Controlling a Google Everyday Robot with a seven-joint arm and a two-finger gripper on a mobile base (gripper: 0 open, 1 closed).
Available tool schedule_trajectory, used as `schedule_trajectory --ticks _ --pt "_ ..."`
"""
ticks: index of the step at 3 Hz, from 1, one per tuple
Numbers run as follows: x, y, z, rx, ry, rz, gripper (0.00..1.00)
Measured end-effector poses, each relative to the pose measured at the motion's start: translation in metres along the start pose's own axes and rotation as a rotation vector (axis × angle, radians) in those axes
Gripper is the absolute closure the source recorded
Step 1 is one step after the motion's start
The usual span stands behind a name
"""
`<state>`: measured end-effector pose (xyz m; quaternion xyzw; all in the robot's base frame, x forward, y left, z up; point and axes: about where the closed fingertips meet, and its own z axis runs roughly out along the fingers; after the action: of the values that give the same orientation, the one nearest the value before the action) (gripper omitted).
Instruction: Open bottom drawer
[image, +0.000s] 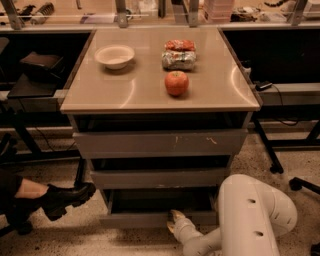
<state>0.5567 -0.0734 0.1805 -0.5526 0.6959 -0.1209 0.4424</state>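
Gripper (175, 218) was set low against the front lip of the bottom drawer (135, 219), presumably for hooking it outward; its closure could not be told.

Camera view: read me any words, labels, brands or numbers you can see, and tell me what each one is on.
No text can be read anywhere.
snack bags: there is printing, but it is too blurred to read.
bottom drawer and the two fronts above it: plain grey, no labels.
gripper, at the bottom drawer's front edge: no markings visible.
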Motion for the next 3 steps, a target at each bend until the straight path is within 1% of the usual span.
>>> schedule_trajectory --ticks 1,2,3 --pt "0.0 0.006 -0.016 -0.004 0.005 0.004 1.0" --pt "0.0 0.006 -0.016 -0.005 0.006 0.004 1.0" --pt "0.004 0.017 -0.02 -0.016 0.013 0.007 1.0"
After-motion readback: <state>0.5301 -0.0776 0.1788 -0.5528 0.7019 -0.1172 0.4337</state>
